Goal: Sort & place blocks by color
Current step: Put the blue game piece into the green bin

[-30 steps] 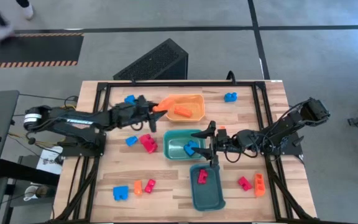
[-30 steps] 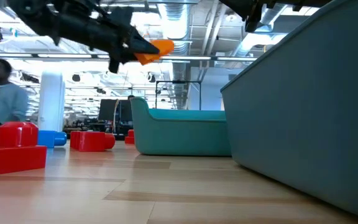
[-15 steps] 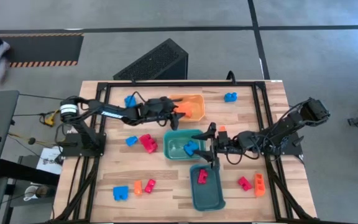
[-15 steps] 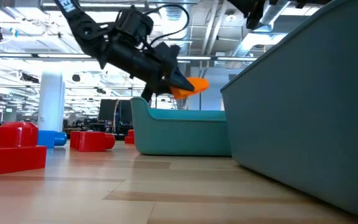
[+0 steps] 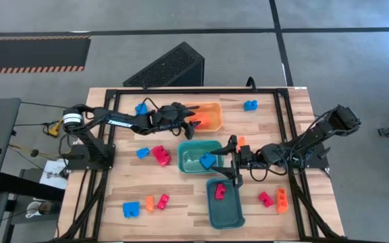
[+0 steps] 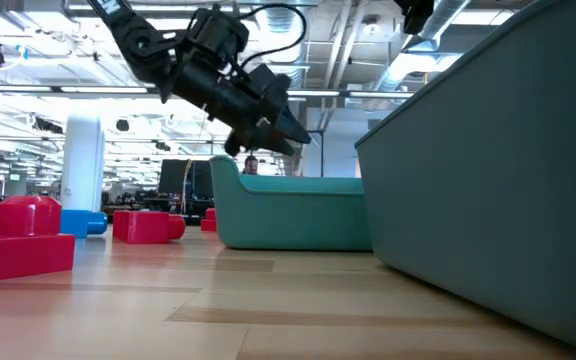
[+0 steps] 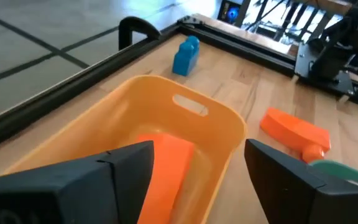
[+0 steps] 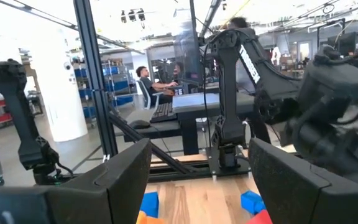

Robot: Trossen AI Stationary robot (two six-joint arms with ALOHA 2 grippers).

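My left gripper (image 5: 193,121) (image 7: 199,149) hangs open over the orange tray (image 5: 211,108), touching nothing. An orange block (image 7: 166,165) lies on the tray floor below it. My right gripper (image 5: 232,159) (image 8: 199,149) is open and level, just off the right rim of the green tray (image 5: 188,156), which holds a blue block (image 5: 206,160). The teal tray (image 5: 227,210) holds a red block (image 5: 219,192). Other blocks lie loose on the table: blue ones (image 5: 141,108) (image 5: 250,104) (image 5: 142,153) (image 5: 131,210), red ones (image 5: 161,155) (image 5: 266,198) and orange ones (image 5: 149,202) (image 5: 282,199).
A black frame (image 5: 181,92) runs around the wooden table. Another orange block (image 7: 294,130) lies on the table between the orange tray and my right gripper. The pink block (image 5: 162,200) sits by the near edge. In the low view, red blocks (image 6: 18,235) stand close on the left.
My left gripper has carried an orange wedge block from the table's left over the orange tray and let it go. The block is no longer between the fingers in the low view. My right arm has stayed about where it was.
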